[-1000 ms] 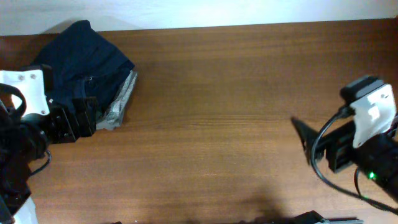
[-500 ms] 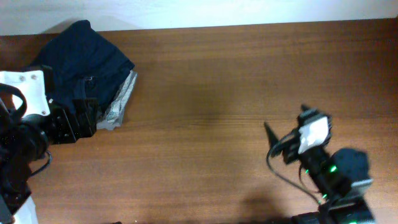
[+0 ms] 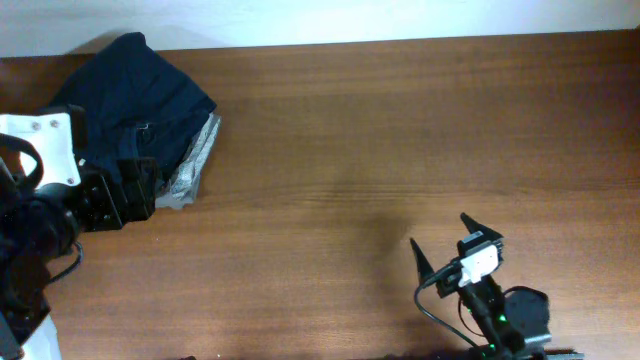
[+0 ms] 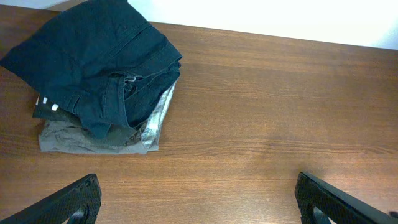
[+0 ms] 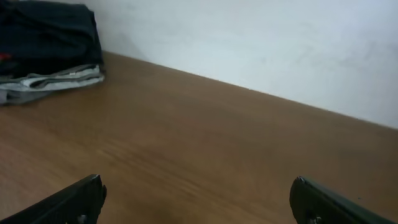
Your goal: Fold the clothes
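Observation:
The clothes, a dark navy-blue garment (image 3: 140, 90), lie bunched on top of a pile at the table's far left corner. The left wrist view has the navy garment (image 4: 93, 56) at upper left. In the right wrist view it (image 5: 50, 28) is far off at the upper left. My left gripper (image 3: 140, 188) stands open just in front of the pile, its jaws (image 4: 198, 190) wide apart over bare wood. At the front right my right gripper (image 3: 445, 240) is open and low over the table, with nothing between its jaws (image 5: 198, 190).
A grey folded garment (image 3: 195, 165) lies under the navy one, also seen from the left wrist (image 4: 93, 140) and the right wrist (image 5: 53, 81). The brown wooden table (image 3: 350, 130) ends at a white wall (image 5: 249, 43) along its far edge.
My right arm has swung from the table's right edge towards the front middle and dropped lower, its jaws still open. The left arm and the pile have not moved.

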{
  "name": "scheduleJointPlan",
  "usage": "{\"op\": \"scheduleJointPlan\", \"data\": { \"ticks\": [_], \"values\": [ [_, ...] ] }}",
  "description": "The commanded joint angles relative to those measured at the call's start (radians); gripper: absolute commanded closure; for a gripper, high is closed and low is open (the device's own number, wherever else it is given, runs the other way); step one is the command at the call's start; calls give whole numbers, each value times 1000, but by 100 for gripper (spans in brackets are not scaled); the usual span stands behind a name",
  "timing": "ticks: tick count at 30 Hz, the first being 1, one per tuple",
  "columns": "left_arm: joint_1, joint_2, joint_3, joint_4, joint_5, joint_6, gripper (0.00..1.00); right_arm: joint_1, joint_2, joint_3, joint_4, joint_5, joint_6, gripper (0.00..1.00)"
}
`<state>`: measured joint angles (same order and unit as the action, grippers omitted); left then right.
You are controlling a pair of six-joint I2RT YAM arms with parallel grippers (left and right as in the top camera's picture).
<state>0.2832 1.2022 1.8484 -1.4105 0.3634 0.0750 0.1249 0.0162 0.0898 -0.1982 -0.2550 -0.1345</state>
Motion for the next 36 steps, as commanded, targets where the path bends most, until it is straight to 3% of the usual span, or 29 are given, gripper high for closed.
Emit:
{"op": "scheduleJointPlan", "data": {
  "ticks": [1, 28, 33, 36],
  "values": [
    [-4, -2, -1, 2, 8, 9, 1, -8, -11, -55, 79, -23, 16, 2],
    [-6, -2, -1, 2, 7, 9, 1, -8, -10, -75, 125, -23, 16, 1],
    [-80, -36, -6, 49, -27, 23, 1, -8, -10, -75, 125, -23, 16, 1],
    [-174, -53, -61, 167, -68, 24, 1, -8, -10, -75, 125, -23, 16, 2]
  ]
}}
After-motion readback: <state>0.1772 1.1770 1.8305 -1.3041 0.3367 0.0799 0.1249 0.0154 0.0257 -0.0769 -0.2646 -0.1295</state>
